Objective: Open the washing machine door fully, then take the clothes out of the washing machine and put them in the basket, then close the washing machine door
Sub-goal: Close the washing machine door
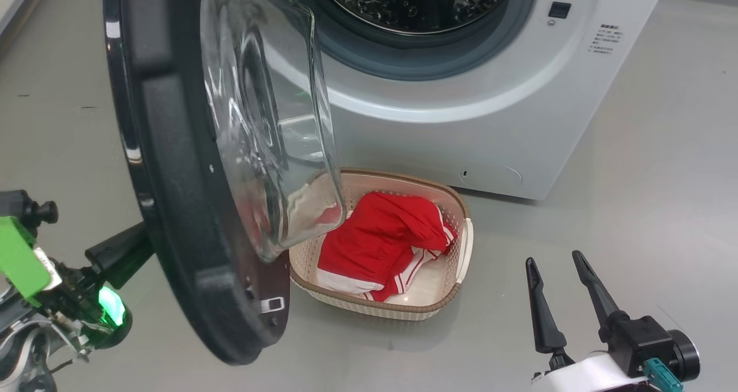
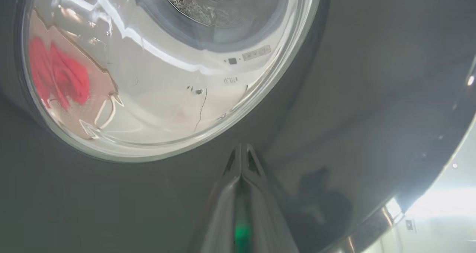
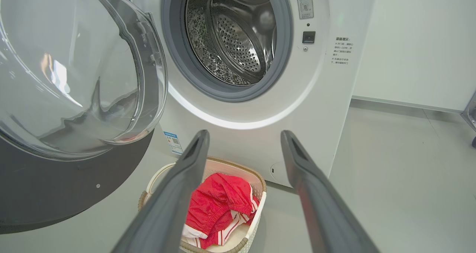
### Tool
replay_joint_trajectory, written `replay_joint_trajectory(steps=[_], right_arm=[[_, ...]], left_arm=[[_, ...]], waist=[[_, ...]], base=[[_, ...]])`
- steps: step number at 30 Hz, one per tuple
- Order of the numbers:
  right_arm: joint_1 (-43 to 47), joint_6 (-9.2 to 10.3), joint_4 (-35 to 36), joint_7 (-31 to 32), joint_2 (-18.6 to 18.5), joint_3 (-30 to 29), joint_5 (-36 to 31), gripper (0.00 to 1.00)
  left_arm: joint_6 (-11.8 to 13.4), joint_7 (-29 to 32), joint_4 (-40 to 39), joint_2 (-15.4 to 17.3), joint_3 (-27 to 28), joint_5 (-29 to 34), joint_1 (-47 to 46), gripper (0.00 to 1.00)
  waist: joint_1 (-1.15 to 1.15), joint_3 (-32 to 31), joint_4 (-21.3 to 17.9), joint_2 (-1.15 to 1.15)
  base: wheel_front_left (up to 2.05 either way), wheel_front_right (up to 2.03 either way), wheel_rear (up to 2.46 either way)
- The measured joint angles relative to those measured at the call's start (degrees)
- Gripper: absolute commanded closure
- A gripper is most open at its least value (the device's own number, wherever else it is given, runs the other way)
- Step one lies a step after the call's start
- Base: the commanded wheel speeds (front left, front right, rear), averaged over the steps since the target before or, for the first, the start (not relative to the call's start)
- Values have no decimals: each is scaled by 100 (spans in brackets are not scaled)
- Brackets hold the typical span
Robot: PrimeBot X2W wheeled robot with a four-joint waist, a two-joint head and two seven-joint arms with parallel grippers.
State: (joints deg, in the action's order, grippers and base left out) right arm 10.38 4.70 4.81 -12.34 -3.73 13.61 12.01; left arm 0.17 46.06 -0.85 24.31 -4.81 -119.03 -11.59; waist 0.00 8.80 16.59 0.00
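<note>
Head view: one basket (image 1: pixel 403 310) holding one red garment (image 1: pixel 380 242) sits left of the spread right jaws, one open washing machine door (image 1: pixel 173 196) just before the shut left jaws.

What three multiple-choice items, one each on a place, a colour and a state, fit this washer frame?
1. Where do the clothes lie?
A. In the drum
B. In the basket
C. On the floor

2. What colour are the clothes?
A. Blue
B. Green
C. Red with white stripes

3. How does the washing machine door stand?
A. Open
B. Shut
C. Taken off

Answers:
1 B: the head view shows them inside the basket's rim.
2 C: red fabric with white stripes shows in the head and right wrist views.
3 A: the door is swung away from the opening of the washing machine.
</note>
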Motion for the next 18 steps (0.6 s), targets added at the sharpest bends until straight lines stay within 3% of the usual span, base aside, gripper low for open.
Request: replay_joint_trajectory(steps=[18], right_arm=[[-298,18,-51,-67,54,168,163,0]], left_arm=[[32,23,-632,-318,-178,-81,-74,100]], waist=[[0,334,-1114,0]], base=[[0,0,0]])
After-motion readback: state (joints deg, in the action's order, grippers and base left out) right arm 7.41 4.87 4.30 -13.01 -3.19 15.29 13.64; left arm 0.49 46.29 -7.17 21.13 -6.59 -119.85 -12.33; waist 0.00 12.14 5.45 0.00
